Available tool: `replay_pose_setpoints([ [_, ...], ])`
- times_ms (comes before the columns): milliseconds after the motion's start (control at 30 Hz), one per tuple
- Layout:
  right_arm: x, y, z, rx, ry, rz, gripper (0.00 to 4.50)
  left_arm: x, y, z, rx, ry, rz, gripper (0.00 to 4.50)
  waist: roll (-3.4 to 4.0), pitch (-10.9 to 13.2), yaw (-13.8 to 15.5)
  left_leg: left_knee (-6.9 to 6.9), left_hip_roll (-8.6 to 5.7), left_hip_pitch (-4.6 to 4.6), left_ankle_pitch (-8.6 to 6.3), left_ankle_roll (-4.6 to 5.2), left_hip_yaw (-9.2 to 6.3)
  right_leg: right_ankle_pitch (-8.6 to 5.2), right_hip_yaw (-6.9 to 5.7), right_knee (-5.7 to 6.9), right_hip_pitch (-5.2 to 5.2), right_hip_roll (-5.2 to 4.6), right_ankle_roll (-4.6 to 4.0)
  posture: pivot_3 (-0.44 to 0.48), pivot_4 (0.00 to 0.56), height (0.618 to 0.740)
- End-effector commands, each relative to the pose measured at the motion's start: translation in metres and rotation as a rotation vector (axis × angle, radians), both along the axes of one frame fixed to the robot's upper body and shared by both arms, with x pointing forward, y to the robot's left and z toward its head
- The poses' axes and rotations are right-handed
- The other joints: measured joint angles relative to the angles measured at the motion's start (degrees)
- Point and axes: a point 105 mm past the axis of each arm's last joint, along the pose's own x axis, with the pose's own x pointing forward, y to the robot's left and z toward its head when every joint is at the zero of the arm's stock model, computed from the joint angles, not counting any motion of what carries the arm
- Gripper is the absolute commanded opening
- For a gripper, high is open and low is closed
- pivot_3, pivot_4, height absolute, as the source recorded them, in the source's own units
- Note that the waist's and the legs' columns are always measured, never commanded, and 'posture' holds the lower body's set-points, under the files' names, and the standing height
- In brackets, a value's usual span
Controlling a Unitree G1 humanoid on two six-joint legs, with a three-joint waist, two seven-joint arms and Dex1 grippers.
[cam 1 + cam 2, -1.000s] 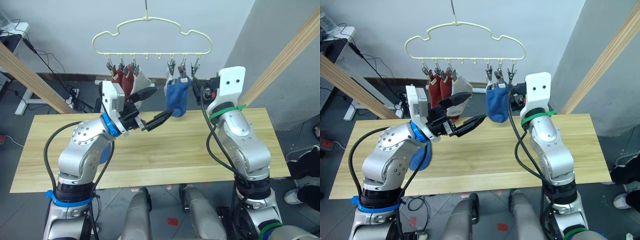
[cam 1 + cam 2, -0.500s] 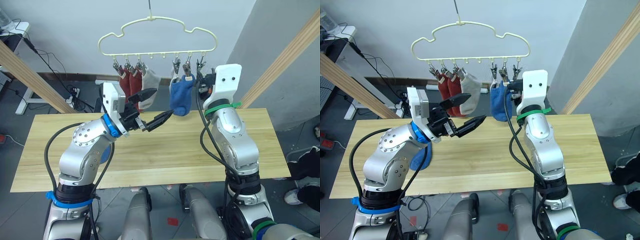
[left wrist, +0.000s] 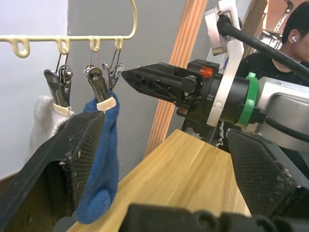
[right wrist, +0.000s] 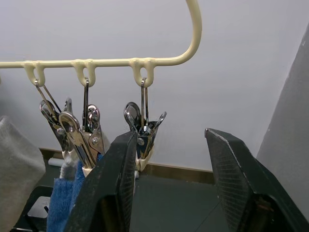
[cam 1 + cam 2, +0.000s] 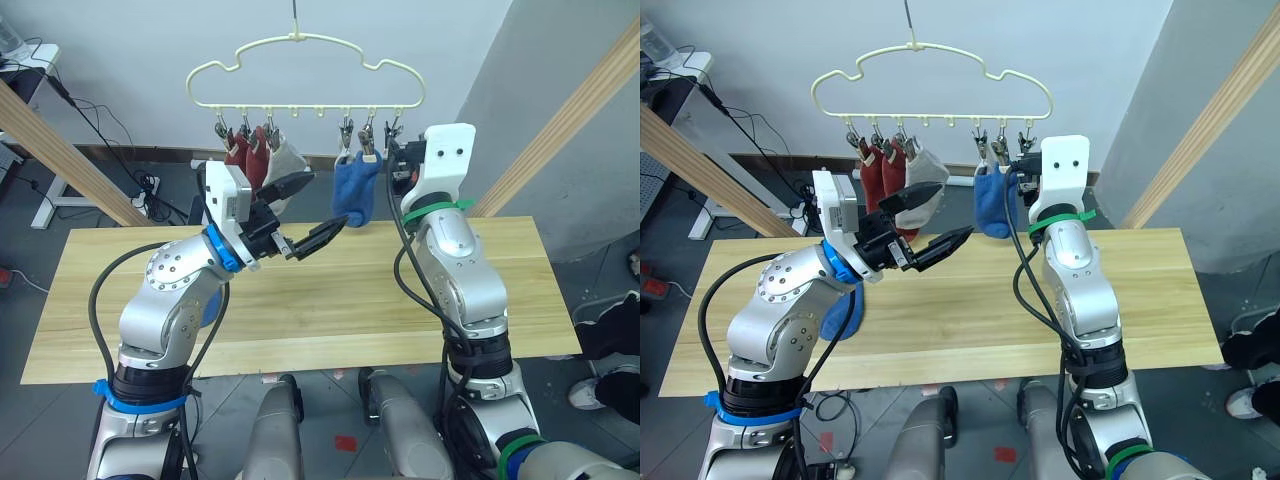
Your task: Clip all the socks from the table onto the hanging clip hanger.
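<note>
The right pincer point(image 4: 169, 193) gapes empty beside the end clip point(image 4: 143, 130); the left pincer point(image 5: 300, 215) too. The blue sock point(image 5: 356, 190) looks soft and light, best pinched at its cuff.

A pale cream-yellow colour is shown by the clip hanger point(image 5: 300, 72), from which silver metal clips point(image 4: 87, 130) with cream tips are hung. Two rust red socks point(image 5: 245, 158), a light grey sock point(image 5: 281, 166) and a blue sock point(image 5: 353, 195) are seen clipped there. Light wooden planks with a faint grain make up the table point(image 5: 330, 310). Black fingers with a fine cross-hatched texture are carried by the left gripper point(image 5: 308, 215) and the right gripper point(image 4: 174, 193).
</note>
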Motion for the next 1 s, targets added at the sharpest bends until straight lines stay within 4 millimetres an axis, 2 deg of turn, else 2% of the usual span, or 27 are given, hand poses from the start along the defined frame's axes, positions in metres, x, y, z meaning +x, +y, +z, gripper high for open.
replay_pose_setpoints([
  [33, -0.003, 0.004, 0.018, 0.010, -0.073, 0.003, 2.32, -0.006, -0.004, 0.009, 0.004, -0.057, -0.012, 4.50, 0.00, 0.00, 0.02, 0.00, 0.00, 0.00, 0.00, 0.00, 0.01, 0.00, 0.01, 0.00, 0.00, 0.00, 0.00, -0.021, 0.346, 0.740],
  [1000, 0.009, 0.019, 0.029, 0.032, -0.095, 0.021, 2.32, -0.006, -0.006, 0.007, 0.017, -0.069, -0.004, 4.50, 0.00, 0.00, 0.32, 0.05, 0.00, 0.00, 0.00, 0.00, 0.00, 0.03, 0.00, 0.04, 0.00, 0.00, -0.05, -0.010, 0.342, 0.740],
])
